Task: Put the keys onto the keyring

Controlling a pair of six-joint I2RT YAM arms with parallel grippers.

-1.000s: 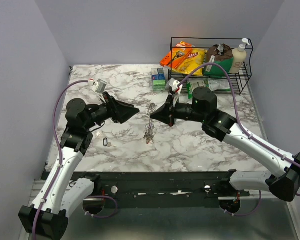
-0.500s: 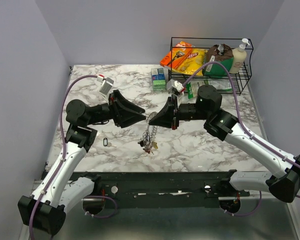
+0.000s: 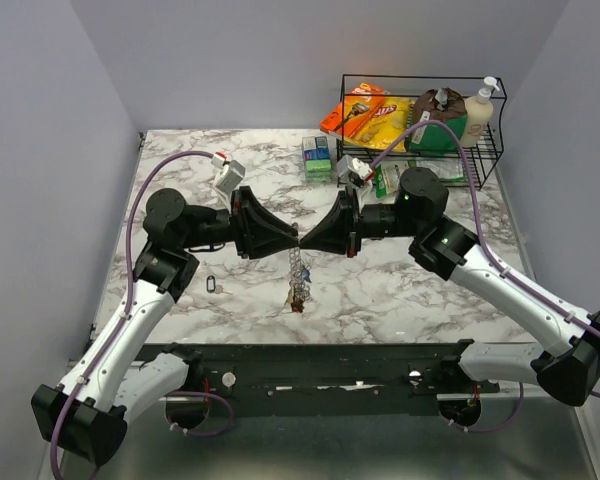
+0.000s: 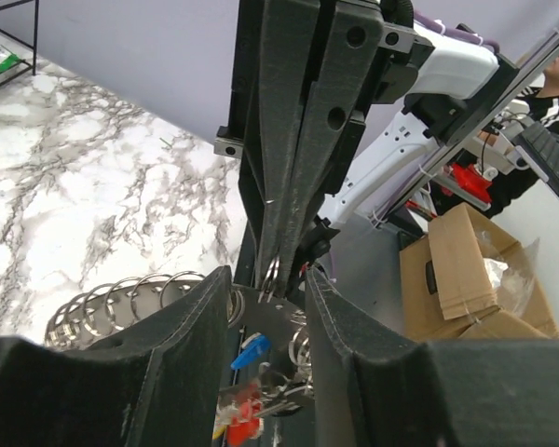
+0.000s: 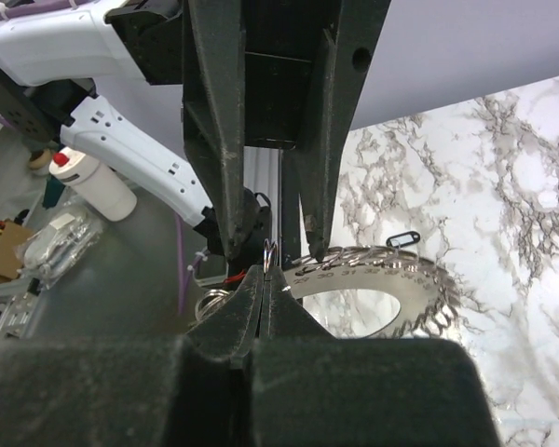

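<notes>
Holding the keyring up over the middle of the bench

We see the two arms reach toward each other, and their tips meet over the middle of the marble bench (image 3: 380, 290). The right gripper (image 3: 305, 240) is pressed together on the thin wire of the keyring (image 3: 298, 258). In the right wrist view its two fingers (image 5: 225, 328) close with no gap, and a small loop of wire stands out just above their tips. The left gripper (image 3: 291, 240) is apart. In the left wrist view its fingers (image 4: 168, 345) stand on either side of the right gripper's tip, and we cannot tell if they touch the wire.

The keys (image 3: 297, 290) hang in a bunch below the meeting point, toward the near edge. We cannot tell whether the lowest ones rest on the marble. From the left wrist we notice a blue head (image 4: 250, 352) and a red head (image 4: 242, 419) among the silver ones.

A small tag (image 3: 212, 284) lies alone nearer the left edge. A black wire basket (image 3: 420, 77) with bags and a pump bottle (image 3: 479, 112) stands in the far right corner.
</notes>
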